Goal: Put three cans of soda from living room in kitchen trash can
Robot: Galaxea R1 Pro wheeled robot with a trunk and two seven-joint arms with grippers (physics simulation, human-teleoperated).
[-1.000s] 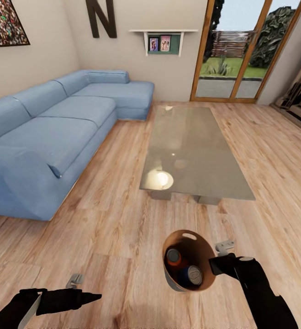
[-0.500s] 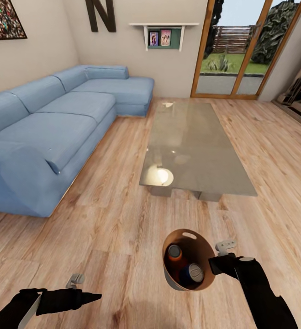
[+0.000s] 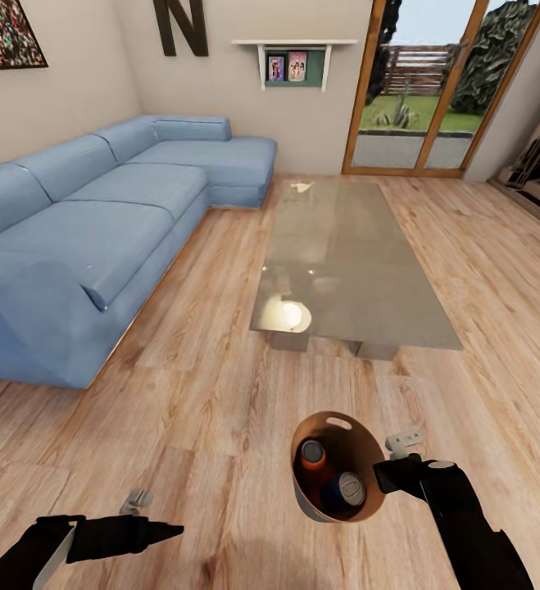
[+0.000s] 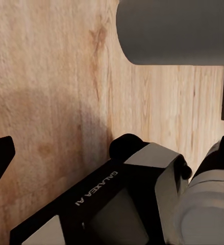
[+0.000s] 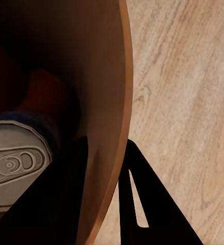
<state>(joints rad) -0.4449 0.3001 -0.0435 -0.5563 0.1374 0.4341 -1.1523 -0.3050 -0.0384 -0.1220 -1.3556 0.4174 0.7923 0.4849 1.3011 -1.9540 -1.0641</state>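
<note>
The tash can (image 3: 360,438) hangs just above the wood floor at the lower middle of the head view, pale outside and copper-brown inside. My right gripper (image 3: 382,474) is shut on its right rim. In the right wrist view the right gripper (image 5: 107,145) has one finger inside the wall and one outside. Inside the bin an orange can of soda (image 3: 311,453) stands beside a dark blue one (image 3: 347,489), whose silvery top (image 5: 12,163) shows close up. My left gripper (image 3: 167,533) hovers low at the left, open and empty, one fingertip (image 4: 0,153) at the picture's edge.
This is the living room. A long blue corner sofa (image 3: 97,221) fills the left side. The low glass table (image 3: 343,262) stands straight ahead, with wood-framed glass doors (image 3: 421,90) behind it. My own base (image 4: 117,204) sits under the left arm.
The whole picture has shifted slightly since a second ago, so the camera moved. Both arms keep their pose and the bin stays in the right gripper.
</note>
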